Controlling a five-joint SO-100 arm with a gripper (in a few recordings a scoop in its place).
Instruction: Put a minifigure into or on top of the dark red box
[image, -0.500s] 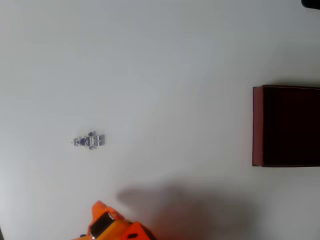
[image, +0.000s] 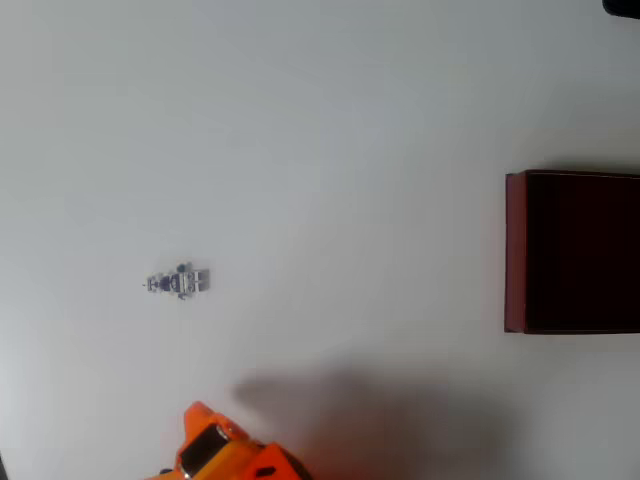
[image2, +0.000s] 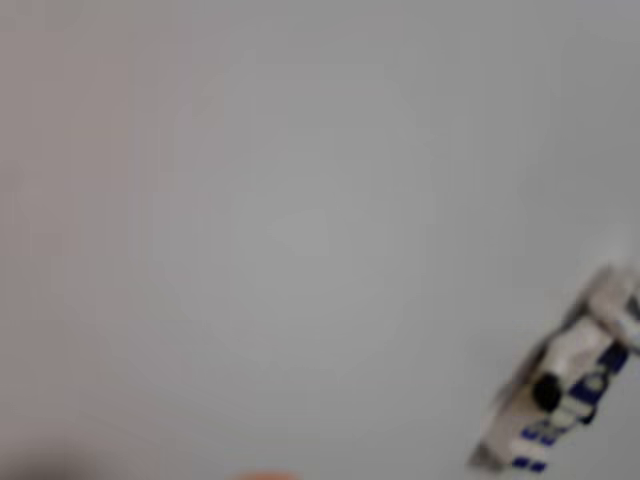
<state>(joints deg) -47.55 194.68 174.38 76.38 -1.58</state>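
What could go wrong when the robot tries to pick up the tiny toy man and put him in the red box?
The minifigure is tiny and lies flat on the white table, so the gripper might nudge it away instead of pinching it. In the wrist view it sits at the far right edge, so the aim may be off. The dark red box is far across the table at the overhead view's right edge, so a loose hold could drop the toy on the way.

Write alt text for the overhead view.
A tiny white and grey minifigure lies on a white table, left of centre. A dark red box is cut off by the right edge, and part of an orange arm enters at the bottom.
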